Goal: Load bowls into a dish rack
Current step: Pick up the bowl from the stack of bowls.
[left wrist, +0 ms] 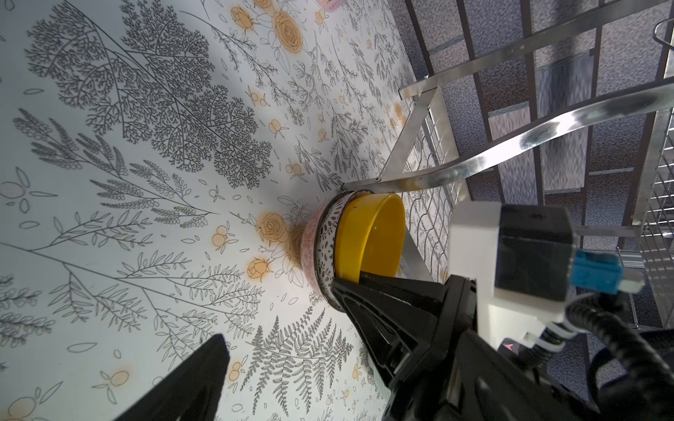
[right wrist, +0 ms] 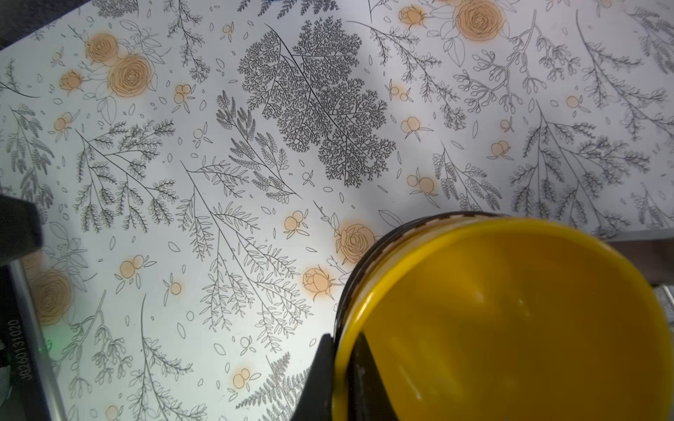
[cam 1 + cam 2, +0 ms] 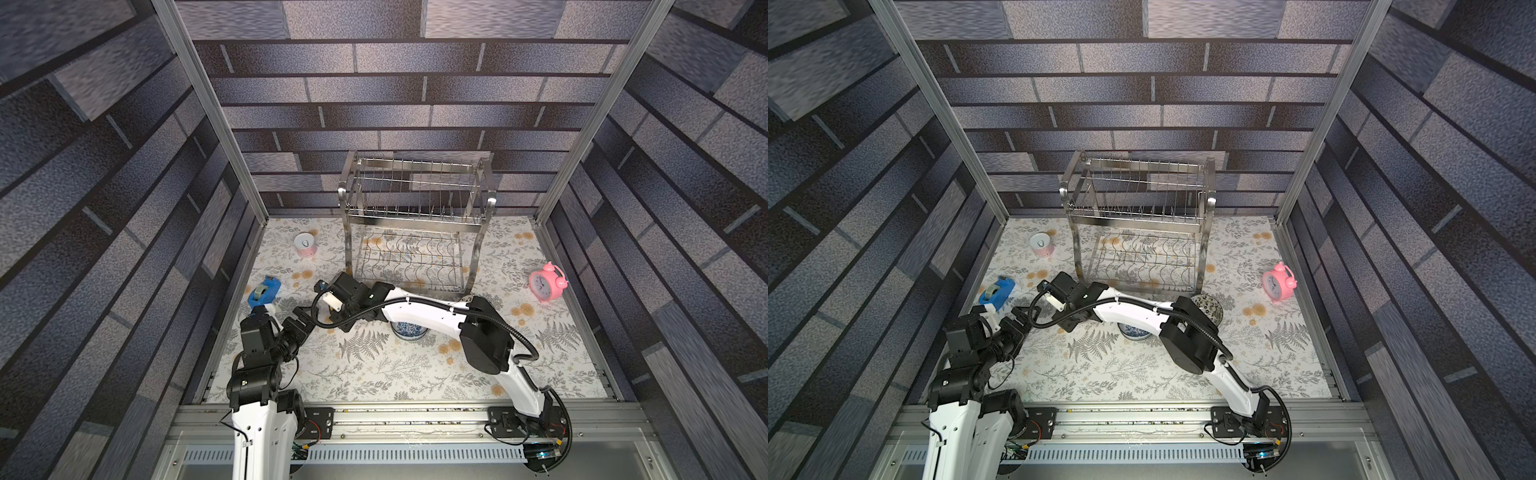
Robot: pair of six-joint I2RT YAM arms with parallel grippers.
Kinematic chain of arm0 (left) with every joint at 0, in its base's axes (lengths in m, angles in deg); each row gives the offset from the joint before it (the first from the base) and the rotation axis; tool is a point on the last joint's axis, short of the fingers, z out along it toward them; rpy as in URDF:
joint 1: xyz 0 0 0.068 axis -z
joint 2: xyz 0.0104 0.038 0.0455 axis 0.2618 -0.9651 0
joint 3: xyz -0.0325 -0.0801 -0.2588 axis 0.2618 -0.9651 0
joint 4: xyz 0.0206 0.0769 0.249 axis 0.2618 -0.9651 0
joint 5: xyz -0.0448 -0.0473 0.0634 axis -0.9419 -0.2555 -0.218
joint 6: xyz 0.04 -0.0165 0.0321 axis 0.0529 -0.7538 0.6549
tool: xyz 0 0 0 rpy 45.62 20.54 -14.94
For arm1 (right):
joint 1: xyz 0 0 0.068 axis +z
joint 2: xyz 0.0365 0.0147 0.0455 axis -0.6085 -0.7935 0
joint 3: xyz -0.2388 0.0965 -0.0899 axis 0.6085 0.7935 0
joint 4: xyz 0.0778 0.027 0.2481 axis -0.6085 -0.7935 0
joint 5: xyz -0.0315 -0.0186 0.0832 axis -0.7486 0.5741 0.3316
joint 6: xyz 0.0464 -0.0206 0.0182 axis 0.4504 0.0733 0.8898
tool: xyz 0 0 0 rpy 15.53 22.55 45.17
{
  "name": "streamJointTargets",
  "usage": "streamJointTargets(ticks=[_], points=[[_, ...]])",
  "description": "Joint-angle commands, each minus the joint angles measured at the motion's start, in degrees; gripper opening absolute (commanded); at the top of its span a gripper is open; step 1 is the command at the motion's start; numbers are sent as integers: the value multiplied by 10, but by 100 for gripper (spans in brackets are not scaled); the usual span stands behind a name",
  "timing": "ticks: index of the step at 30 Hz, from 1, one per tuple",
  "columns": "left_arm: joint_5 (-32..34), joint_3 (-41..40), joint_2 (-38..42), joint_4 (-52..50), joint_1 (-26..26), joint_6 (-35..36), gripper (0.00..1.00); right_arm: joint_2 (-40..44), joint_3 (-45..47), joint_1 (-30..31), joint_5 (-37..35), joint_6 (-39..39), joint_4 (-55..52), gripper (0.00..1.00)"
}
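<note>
A yellow bowl (image 2: 510, 328) sits on top of a nested stack, inside a dark leaf-patterned bowl (image 1: 326, 233) and a pink patterned bowl (image 1: 310, 237). The stack stands by the front foot of the dish rack (image 3: 415, 208). My right gripper (image 2: 342, 344) is shut on the yellow bowl's rim, one finger inside and one outside. In both top views the right wrist hides this stack. A blue-and-white bowl (image 3: 409, 330) stands under the right forearm, and another dark patterned bowl (image 3: 1209, 306) shows behind the elbow. The left gripper (image 3: 302, 316) is open and holds nothing, left of the stack.
A pink-and-white can (image 3: 305, 245) stands at the back left. A blue tape dispenser (image 3: 264, 291) lies by the left wall. A pink alarm clock (image 3: 546, 282) stands at the right. Both rack tiers hold nothing.
</note>
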Motion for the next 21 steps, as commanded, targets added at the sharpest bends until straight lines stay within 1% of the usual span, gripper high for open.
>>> streamJointTargets(ticks=[1, 7, 10, 16, 21], points=[[-14, -10, 2, 12, -7, -6, 100, -1, 1, 4, -1, 3, -31, 0], [-21, -6, -5, 18, -13, -2, 100, 15, 3, 4, 1, 4, -33, 0], [-23, -5, -10, 22, -14, -1, 100, 22, 4, 7, -11, 9, -33, 0], [-24, -5, -11, 28, -15, 0, 100, 41, 33, 15, -51, 13, 2, 0], [-22, -5, -9, 26, -16, 2, 100, 48, 48, 16, -52, 24, 26, 0]])
